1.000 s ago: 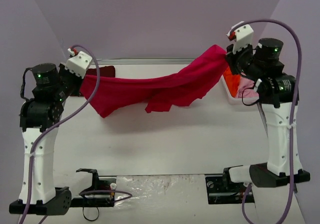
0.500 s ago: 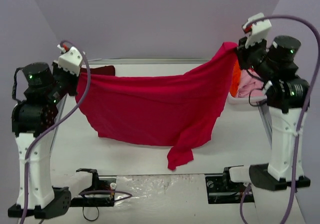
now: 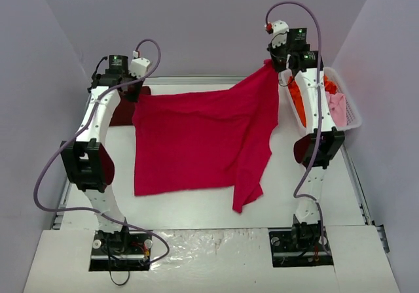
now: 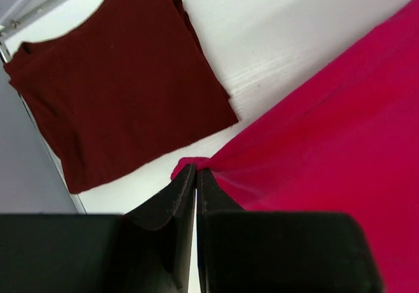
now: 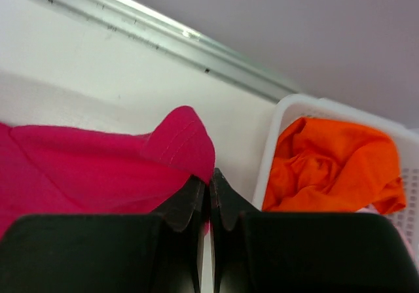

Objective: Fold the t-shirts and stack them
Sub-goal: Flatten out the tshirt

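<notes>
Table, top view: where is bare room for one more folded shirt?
Bare: the near strip between the crimson t-shirt hem and the arm bases, and the patch between it and the right arm. Crowded: the far left corner with the maroon t-shirt, and the basket on the right.

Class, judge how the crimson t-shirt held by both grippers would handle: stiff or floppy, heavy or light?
Probably floppy: the crimson t-shirt drapes loosely from the left gripper and right gripper. Likely light: two fingertip pinches hold its top edge up.

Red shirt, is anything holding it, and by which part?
The left tool and the right tool each pinch one far corner of the red shirt.
</notes>
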You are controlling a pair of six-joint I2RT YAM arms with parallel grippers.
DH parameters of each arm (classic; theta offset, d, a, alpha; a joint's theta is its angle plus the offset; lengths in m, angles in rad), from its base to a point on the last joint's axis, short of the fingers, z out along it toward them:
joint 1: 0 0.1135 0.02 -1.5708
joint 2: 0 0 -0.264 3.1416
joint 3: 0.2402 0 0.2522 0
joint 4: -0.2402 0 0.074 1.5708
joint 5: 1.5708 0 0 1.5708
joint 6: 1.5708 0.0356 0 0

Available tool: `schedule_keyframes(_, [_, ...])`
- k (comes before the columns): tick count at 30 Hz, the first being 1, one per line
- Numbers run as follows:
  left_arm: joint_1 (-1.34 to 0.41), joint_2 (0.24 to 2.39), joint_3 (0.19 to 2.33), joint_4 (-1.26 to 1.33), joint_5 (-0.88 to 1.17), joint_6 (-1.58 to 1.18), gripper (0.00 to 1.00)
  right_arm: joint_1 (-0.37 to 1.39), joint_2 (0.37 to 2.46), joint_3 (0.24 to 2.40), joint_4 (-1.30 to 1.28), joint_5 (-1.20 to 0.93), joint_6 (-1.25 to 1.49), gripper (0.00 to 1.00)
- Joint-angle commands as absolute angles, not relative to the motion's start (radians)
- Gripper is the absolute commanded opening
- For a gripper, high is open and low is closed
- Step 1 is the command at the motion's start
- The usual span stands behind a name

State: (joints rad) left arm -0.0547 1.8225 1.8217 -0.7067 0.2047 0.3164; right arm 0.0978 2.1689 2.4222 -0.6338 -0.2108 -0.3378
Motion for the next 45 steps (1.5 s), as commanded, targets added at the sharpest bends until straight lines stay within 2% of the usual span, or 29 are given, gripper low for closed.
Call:
schedule_keyframes(1, [-0.074,1.749,2.023,-0.692,0.201,0.264,0.02,0.089,2.089,2.664,-0.583,-0.153,-0.337,0.00])
schedule_keyframes(6, [-0.089,1.610,2.195,-0.721,0.198,0.230,0.02,0.092,1.827,2.570,-0.479,-0.163,-0.333,0.00])
schedule_keyframes(10, [-0.090,1.461,2.163,-0.749,0.212,0.251,0.02,0.091,1.637,2.452,-0.463,-0.190,-0.331,0.00])
schedule_keyframes(12, [-0.089,1.351,2.021,-0.758,0.242,0.294,0.02,0.091,1.505,2.328,-0.462,-0.222,-0.339,0.00])
schedule_keyframes(14, [-0.089,1.233,1.891,-0.761,0.262,0.354,0.02,0.091,1.376,2.113,-0.468,-0.285,-0.351,0.00])
schedule_keyframes(15, [-0.090,1.192,1.747,-0.765,0.265,0.379,0.02,0.091,1.335,1.976,-0.477,-0.311,-0.359,0.00])
schedule_keyframes(18, [-0.089,1.060,1.479,-0.834,0.308,0.491,0.02,0.091,1.189,1.792,-0.543,-0.405,-0.391,0.00])
schedule_keyframes(20, [-0.091,1.004,1.354,-0.866,0.333,0.591,0.06,0.091,1.097,1.624,-0.593,-0.425,-0.405,0.00])
schedule_keyframes(21, [-0.092,0.959,1.303,-0.894,0.374,0.635,0.11,0.092,1.063,1.567,-0.610,-0.425,-0.423,0.00])
schedule_keyframes(22, [-0.092,0.939,1.225,-0.963,0.405,0.679,0.26,0.091,1.010,1.480,-0.658,-0.428,-0.449,0.13])
schedule_keyframes(23, [-0.094,0.904,1.200,-1.006,0.431,0.768,0.27,0.092,0.988,1.447,-0.673,-0.410,-0.472,0.26])
schedule_keyframes(24, [-0.094,0.887,1.181,-1.067,0.475,0.797,0.29,0.092,0.948,1.422,-0.687,-0.397,-0.485,0.34])
schedule_keyframes(25, [-0.094,0.871,1.157,-1.101,0.501,0.828,0.39,0.092,0.933,1.398,-0.716,-0.391,-0.495,0.47])
schedule_keyframes(27, [-0.095,0.844,1.160,-1.214,0.567,0.951,0.43,0.092,0.914,1.390,-0.739,-0.383,-0.511,0.76])
schedule_keyframes(32, [-0.095,0.879,1.287,-1.322,0.632,1.061,0.45,0.092,0.979,1.480,-0.770,-0.376,-0.534,0.80])
schedule_keyframes(35, [-0.095,0.916,1.295,-1.234,0.657,0.976,0.45,0.092,1.066,1.512,-0.743,-0.390,-0.526,0.78])
schedule_keyframes(36, [-0.095,0.926,1.279,-1.103,0.650,0.927,0.45,0.092,1.121,1.509,-0.723,-0.394,-0.517,0.77])
schedule_keyframes(38, [-0.095,0.981,1.240,-0.930,0.580,0.714,0.45,0.092,1.182,1.499,-0.664,-0.405,-0.494,0.60])
schedule_keyframes(39, [-0.092,1.006,1.195,-0.767,0.549,0.651,0.45,0.092,1.250,1.484,-0.625,-0.423,-0.482,0.36])
schedule_keyframes(41, [-0.094,1.095,1.143,-0.611,0.511,0.545,0.45,0.094,1.323,1.476,-0.588,-0.439,-0.466,0.06])
schedule_keyframes(42, [-0.092,1.129,1.135,-0.576,0.523,0.529,0.44,0.095,1.404,1.480,-0.572,-0.437,-0.463,0.00])
schedule_keyframes(45, [-0.092,1.256,1.111,-0.428,0.512,0.451,0.44,0.101,1.587,1.532,-0.546,-0.413,-0.476,0.00])
